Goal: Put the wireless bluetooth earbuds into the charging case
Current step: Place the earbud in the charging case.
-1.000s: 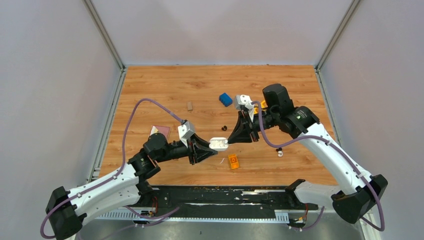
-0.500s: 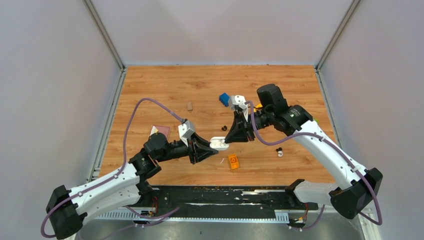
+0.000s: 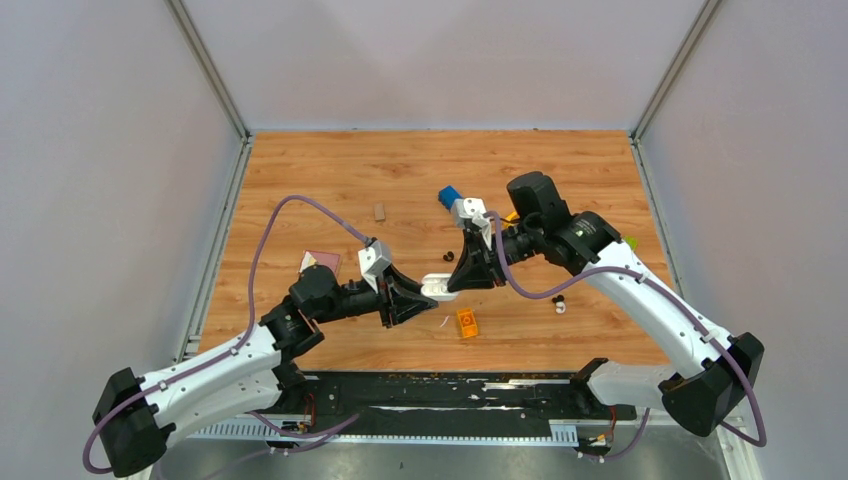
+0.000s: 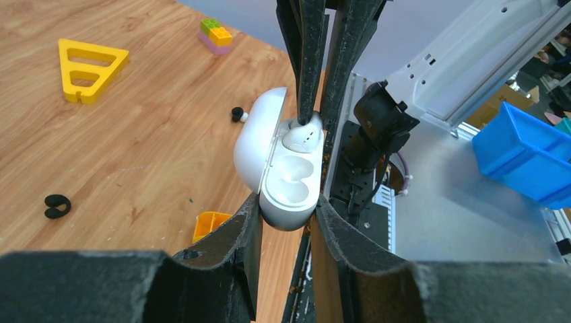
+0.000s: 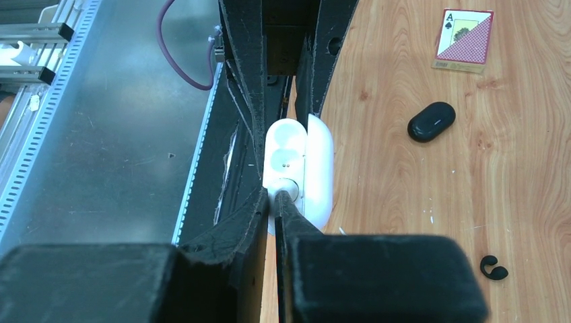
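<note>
left gripper (image 4: 286, 212) is clamped tight on the bottom end of the charging case (image 4: 286, 182), holding it with the lid flipped open over the middle of the surface (image 3: 330, 170). right gripper (image 5: 276, 202) comes in from the far right and is pinched on one earbud (image 4: 301, 138), which is sitting right at the case's end socket. the other earbud (image 3: 559, 305) is lying on the surface well off to the right, and there's an orange block (image 3: 467, 322) just on the near side of the case
</note>
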You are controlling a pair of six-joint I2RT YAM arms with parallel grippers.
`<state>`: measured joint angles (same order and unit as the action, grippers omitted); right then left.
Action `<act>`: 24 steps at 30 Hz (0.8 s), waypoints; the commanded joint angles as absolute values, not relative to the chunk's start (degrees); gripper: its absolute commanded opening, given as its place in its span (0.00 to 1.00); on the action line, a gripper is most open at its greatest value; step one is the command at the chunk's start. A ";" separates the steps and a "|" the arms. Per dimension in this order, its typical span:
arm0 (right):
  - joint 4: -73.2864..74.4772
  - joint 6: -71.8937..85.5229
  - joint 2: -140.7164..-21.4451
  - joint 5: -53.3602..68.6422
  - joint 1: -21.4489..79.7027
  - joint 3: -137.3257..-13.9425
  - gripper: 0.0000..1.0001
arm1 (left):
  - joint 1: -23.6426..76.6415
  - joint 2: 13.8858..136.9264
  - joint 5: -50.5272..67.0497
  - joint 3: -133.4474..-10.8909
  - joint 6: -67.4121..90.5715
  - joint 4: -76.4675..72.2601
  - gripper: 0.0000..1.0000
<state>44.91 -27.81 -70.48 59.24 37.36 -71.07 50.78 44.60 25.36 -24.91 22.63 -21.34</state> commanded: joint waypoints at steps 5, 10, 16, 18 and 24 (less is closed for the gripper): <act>46.22 -30.35 -70.28 57.83 37.81 -71.21 0.10 | 50.53 44.83 25.89 -26.63 22.68 -25.20 0.00; 45.17 -29.93 -70.34 54.30 37.99 -71.25 0.15 | 50.49 44.75 26.80 -27.20 22.33 -24.62 0.00; 48.94 -31.62 -70.10 56.63 38.01 -74.35 0.25 | 50.54 44.78 26.72 -27.07 22.32 -24.28 0.00; 52.34 -34.25 -69.48 58.15 38.03 -76.21 0.27 | 50.54 44.71 26.67 -27.07 22.26 -24.11 0.00; 61.49 -38.88 -66.75 60.32 35.27 -81.60 0.32 | 50.54 44.88 26.51 -27.07 22.24 -24.08 0.00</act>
<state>55.20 -34.39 -70.04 56.58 37.43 -76.90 50.52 45.12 26.06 -24.91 22.63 -21.74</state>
